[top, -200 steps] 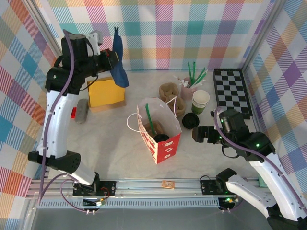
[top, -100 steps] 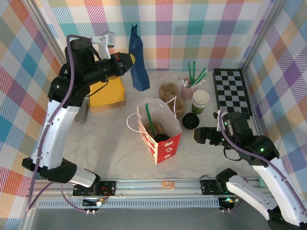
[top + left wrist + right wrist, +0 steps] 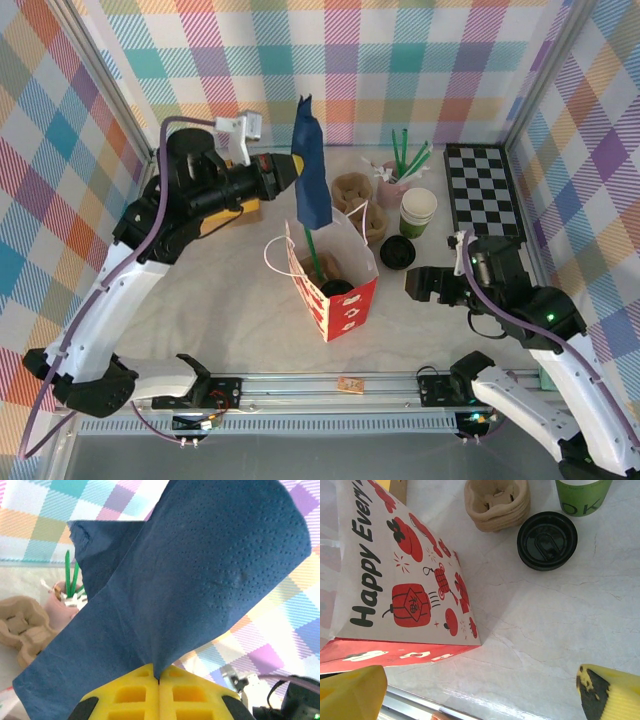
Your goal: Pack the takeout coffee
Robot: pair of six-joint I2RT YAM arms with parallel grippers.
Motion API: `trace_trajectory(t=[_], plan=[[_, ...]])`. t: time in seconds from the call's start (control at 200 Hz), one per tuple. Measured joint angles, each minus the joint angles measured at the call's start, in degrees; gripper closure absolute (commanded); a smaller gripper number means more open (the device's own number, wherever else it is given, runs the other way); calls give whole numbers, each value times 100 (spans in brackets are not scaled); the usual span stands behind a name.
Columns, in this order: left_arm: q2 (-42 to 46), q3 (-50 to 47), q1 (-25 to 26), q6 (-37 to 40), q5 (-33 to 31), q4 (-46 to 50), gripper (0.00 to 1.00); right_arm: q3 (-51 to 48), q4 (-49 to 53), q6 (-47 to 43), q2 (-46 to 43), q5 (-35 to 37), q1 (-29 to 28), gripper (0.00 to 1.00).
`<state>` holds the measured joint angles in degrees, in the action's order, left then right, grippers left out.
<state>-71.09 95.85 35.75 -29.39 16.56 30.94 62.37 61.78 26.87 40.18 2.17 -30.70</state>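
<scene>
Evidently the takeout coffee (image 3: 337, 288) sat inside the paper bag (image 3: 345, 308); the left gripper (image 3: 287, 171), clenched on a blue napkin (image 3: 312, 190), hung over its far edge. Best to lower the napkin's tail inside before letting go. The right gripper (image 3: 414, 283) stood released nearby.

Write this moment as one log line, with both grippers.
left gripper: shut on blue napkin, above paper bag | right gripper: open, empty, near loose black lid

Walls: walls (image 3: 400, 60) of pastel plaid panels enclose the back and both sides.
Frame: metal corner posts (image 3: 548, 75); slotted aluminium rail (image 3: 300, 383) along the near edge.
Surface: the surface (image 3: 220, 290) is pale and marble-patterned, with faint grey veins.
Light: even, with soft shadows.
</scene>
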Motion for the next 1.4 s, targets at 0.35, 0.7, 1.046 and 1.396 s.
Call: trace_trajectory(t=[0.35, 0.7, 1.046, 1.396], plan=[[553, -1478, 632, -138, -614, -710, 100, -2, -4, 90, 0, -122, 0, 4], [911, -2527, 769, -116, -986, -1399, 100, -79, -4, 105, -83, -140, 0, 4], [973, -3060, 946, 256, -1178, -1790, 100, -114, -42, 107, -87, -197, 0, 4], [1193, -3668, 1145, 634, -1493, -2133, 100, -131, -136, 105, -94, -297, 0, 4]])
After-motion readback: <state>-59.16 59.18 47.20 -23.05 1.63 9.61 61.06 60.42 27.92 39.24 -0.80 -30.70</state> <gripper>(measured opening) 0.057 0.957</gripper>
